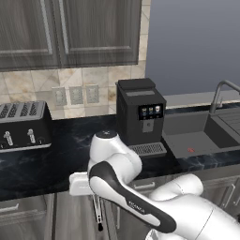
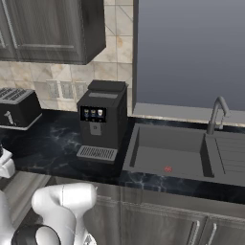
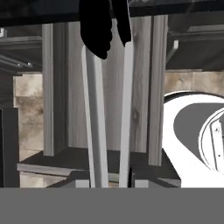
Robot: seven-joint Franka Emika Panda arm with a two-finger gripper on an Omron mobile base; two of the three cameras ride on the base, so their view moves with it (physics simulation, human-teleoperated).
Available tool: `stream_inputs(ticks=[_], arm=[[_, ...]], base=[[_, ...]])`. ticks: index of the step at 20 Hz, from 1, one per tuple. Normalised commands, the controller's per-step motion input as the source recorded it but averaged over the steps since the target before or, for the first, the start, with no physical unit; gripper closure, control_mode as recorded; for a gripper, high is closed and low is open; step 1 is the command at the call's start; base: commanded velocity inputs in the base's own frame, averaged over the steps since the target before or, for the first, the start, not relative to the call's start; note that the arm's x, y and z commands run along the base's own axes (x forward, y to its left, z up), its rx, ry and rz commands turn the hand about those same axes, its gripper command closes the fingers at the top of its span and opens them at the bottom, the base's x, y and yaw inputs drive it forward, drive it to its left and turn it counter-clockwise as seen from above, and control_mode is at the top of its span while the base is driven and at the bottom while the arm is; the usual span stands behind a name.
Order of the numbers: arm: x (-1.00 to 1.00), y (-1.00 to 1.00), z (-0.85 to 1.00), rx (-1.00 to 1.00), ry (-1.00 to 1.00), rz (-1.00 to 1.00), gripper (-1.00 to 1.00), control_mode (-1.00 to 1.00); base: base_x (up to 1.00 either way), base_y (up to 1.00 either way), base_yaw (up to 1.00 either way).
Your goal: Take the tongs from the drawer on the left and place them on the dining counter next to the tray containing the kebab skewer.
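My gripper is shut on the tongs, which hang down from it over the open grey wooden drawer, below the black counter's edge. In the hand view the tongs run away from my gripper as two pale arms that end in black tips at the top. A drawer front with a short silver bar handle sits at the lower left. The dining counter, the tray and the kebab skewer are out of view.
On the black counter stand a black toaster at the left and a coffee machine in the middle. A grey sink with a faucet lies to the right. My own arm fills the lower right.
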Motion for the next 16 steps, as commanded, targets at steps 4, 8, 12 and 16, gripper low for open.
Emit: stream_inputs(ticks=[4, 8, 12, 16], arm=[[-0.02, -0.28, 0.52, 0.00, 0.02, 0.04, 1.00, -1.00], [0.00, -0.29, 0.35, 0.00, 0.01, 0.05, 1.00, -1.00], [0.00, -0.24, 0.23, 0.00, 0.04, 0.07, 1.00, -1.00], [0.00, -0.21, 0.15, 0.00, 0.03, 0.07, 1.00, -1.00]], base=[[0.00, 0.00, 0.00], [0.00, 0.00, 0.00], [0.00, 0.00, 0.00], [0.00, 0.00, 0.00]])
